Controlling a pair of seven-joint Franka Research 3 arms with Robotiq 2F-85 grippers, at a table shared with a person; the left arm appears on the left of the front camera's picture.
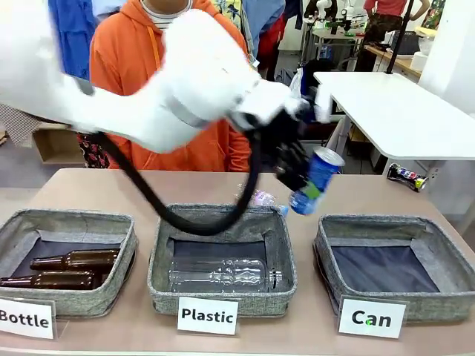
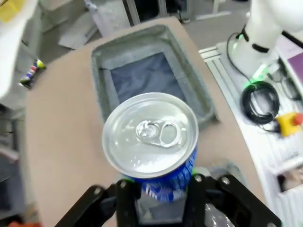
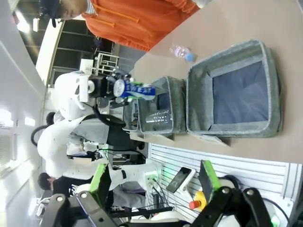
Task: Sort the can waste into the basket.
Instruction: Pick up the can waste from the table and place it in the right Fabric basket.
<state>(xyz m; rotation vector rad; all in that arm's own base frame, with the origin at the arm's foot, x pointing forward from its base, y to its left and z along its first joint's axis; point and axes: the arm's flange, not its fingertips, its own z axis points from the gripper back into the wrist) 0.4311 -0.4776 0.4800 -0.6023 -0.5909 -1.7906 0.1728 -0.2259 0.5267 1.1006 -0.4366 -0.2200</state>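
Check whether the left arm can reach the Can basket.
Probably yes: the left gripper holds the blue can in the air near the Can basket, which lies open with nothing between them.

Front, both wrists: shared basket [image 1: 386,222]

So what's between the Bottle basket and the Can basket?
The Plastic basket, with a clear bottle lying in it. The front view shows that.

Bright, even indoor light (some motion blur).
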